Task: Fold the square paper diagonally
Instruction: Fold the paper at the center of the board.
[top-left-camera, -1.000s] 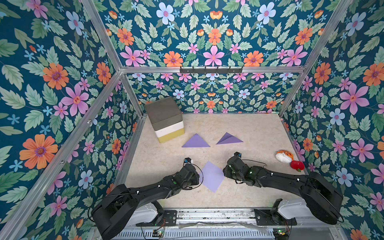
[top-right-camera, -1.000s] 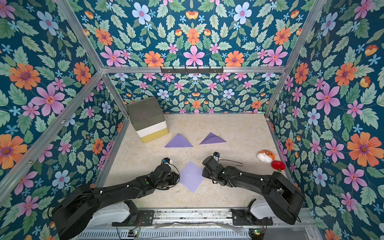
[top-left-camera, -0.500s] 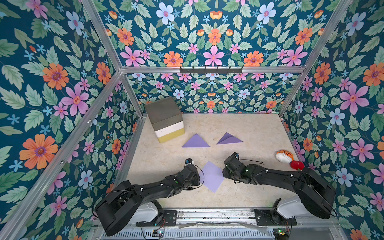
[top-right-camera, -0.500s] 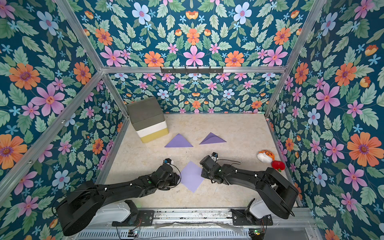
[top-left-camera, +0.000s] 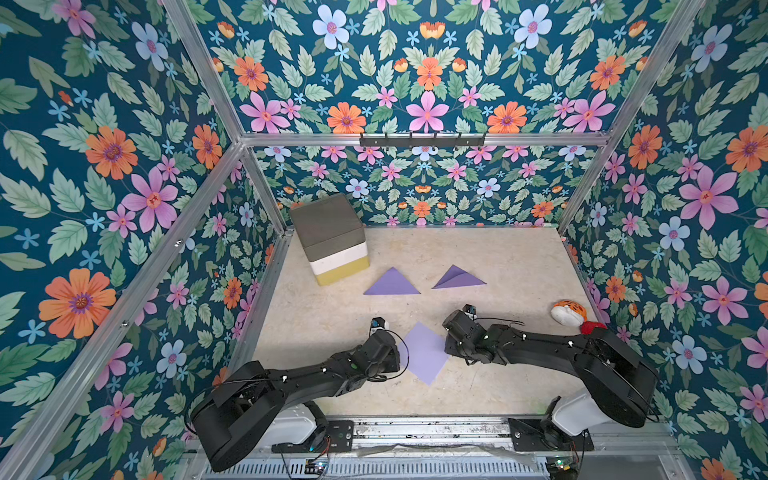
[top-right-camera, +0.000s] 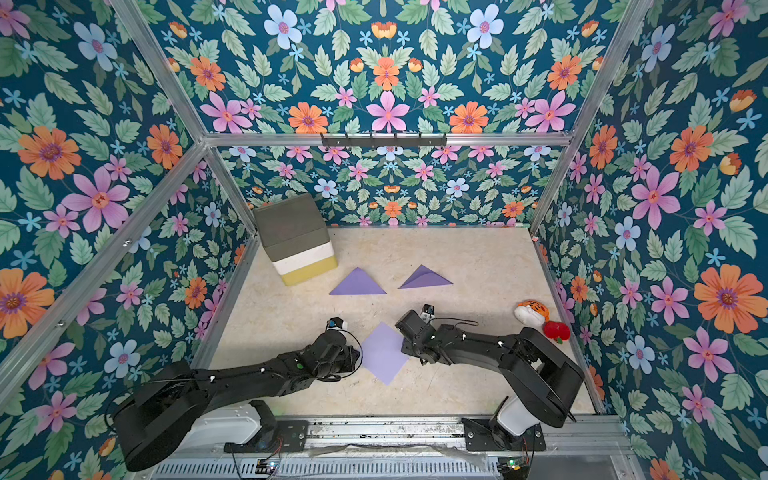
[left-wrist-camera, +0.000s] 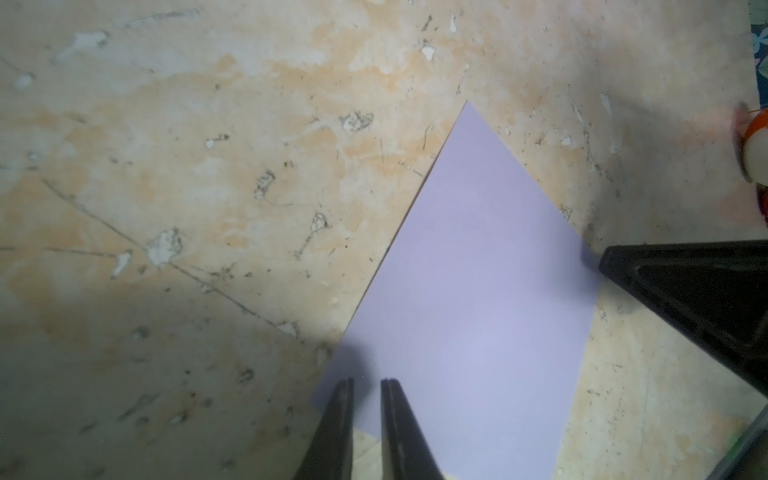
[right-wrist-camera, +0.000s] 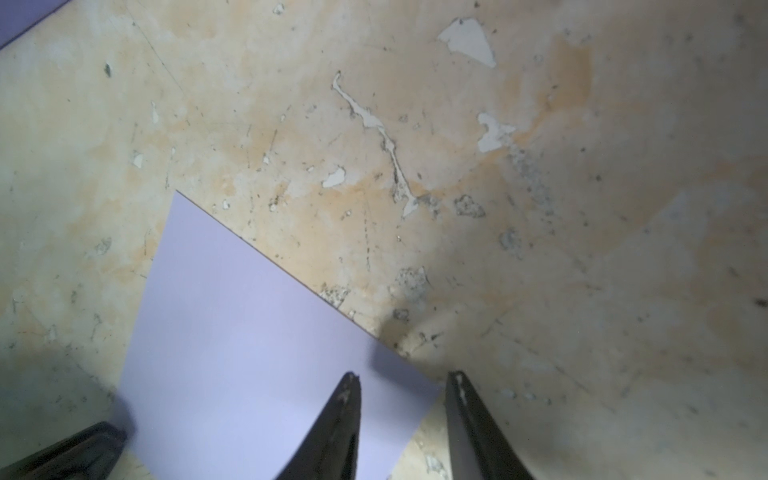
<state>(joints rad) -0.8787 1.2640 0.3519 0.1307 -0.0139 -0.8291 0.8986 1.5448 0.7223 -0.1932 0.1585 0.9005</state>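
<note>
The left gripper (left-wrist-camera: 367, 380), jaws barely parted and empty, hovers at the left corner of the purple square paper (top-left-camera: 424, 353), which lies flat and uncreased. The right gripper (right-wrist-camera: 403, 374), wider, straddles the right corner, gripping nothing. The fold is not yet begun.

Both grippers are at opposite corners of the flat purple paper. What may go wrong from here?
First, the purple paper lies flat on the table, so the right gripper, whose open jaws straddle a corner, may crumple or push that corner instead of lifting it.
Second, the left gripper is over the opposite corner with jaws barely apart. If it does not pin the sheet, the paper may slide or turn, and the fold would miss the diagonal.
</note>
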